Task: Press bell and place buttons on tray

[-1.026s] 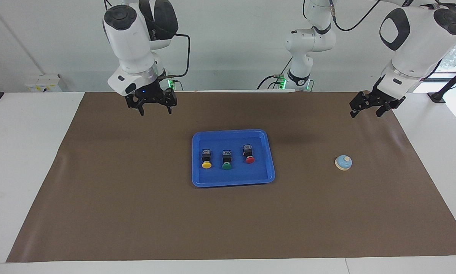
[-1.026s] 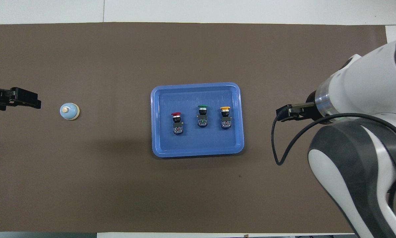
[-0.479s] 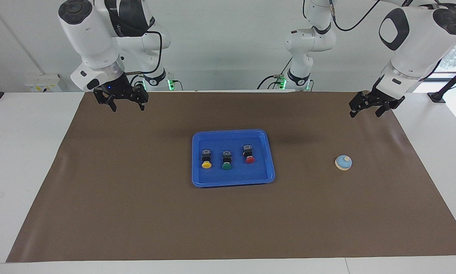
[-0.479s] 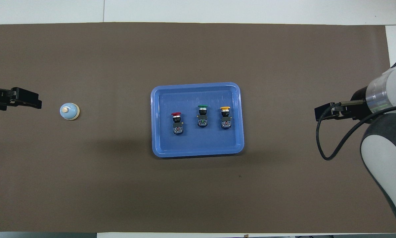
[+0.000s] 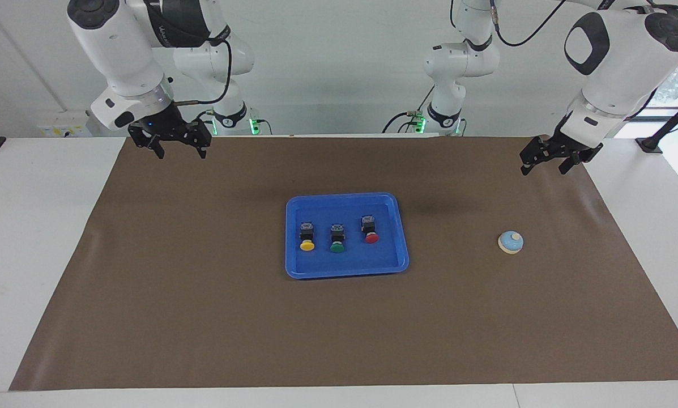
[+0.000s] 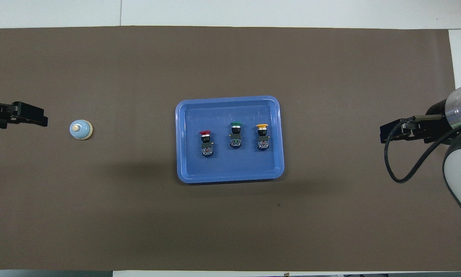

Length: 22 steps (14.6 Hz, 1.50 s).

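The blue tray (image 5: pixel 347 271) lies mid-table, also in the overhead view (image 6: pixel 230 177). In it lie three buttons in a row: yellow (image 5: pixel 307 237), green (image 5: pixel 337 238) and red (image 5: pixel 369 229); overhead they show as red, green (image 6: pixel 235 135) and yellow. The light-blue bell (image 5: pixel 511 242) stands on the mat toward the left arm's end, alone (image 6: pixel 81 129). My left gripper (image 5: pixel 544 169) hangs open and empty above the mat's edge near the bell (image 6: pixel 41 119). My right gripper (image 5: pixel 181 153) is open, empty, raised over the mat's other end (image 6: pixel 384 134).
A brown mat (image 5: pixel 203 294) covers most of the white table (image 5: pixel 38 226). Another white arm's base (image 5: pixel 446 107) stands at the robots' edge between the two arms.
My right gripper has pulled away from the tray toward the right arm's end of the table. The left gripper, the bell and the buttons have not moved.
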### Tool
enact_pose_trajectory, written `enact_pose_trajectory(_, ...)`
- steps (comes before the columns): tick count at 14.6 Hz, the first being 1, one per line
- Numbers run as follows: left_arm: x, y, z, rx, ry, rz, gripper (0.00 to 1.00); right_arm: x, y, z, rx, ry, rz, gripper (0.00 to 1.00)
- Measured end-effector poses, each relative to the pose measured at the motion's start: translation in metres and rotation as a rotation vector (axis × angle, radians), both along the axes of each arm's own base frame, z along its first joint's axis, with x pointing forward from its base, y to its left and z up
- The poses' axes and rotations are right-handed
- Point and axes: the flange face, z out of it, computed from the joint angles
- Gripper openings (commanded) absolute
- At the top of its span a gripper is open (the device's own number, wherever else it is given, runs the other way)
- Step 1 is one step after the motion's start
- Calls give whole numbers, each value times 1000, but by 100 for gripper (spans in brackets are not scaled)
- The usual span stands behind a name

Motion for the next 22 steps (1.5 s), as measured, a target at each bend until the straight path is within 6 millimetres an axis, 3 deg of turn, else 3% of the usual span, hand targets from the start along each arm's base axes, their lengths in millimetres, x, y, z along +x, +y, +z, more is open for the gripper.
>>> enact_pose_trajectory(1,1,1,1,0,-8,3,100,1,-1,-1,0,2,-2,100)
enact_pose_trajectory(2,4,5,2,0,-33,12,71,1,-2,-2,0,4,-5,100)
enact_pose_trajectory(3,8,12,2,1,-67,25,32,2,-5,-3,0,5,-9,100)
enact_pose_trajectory(4,10,19,-1,2,-91,39,1,2,-7,-3,0,6,-13,100)
enact_pose_trajectory(8,11,49,-28,4,-78,98,0,2,-8,-3,0,6,-15,100)
enact_pose_trajectory(10,18,55,-51,6,-67,109,0,2,-8,-3,0,6,-15,100)
enact_pose_trajectory(14,36,48,-136,8,-75,98,0,2,-7,-3,0,6,-14,100)
enact_pose_trajectory(17,34,48,-192,11,-89,100,0,2,-7,-3,0,6,-14,100)
enact_pose_trajectory(22,35,38,-215,12,-96,84,0,2,-7,-3,0,6,-14,100)
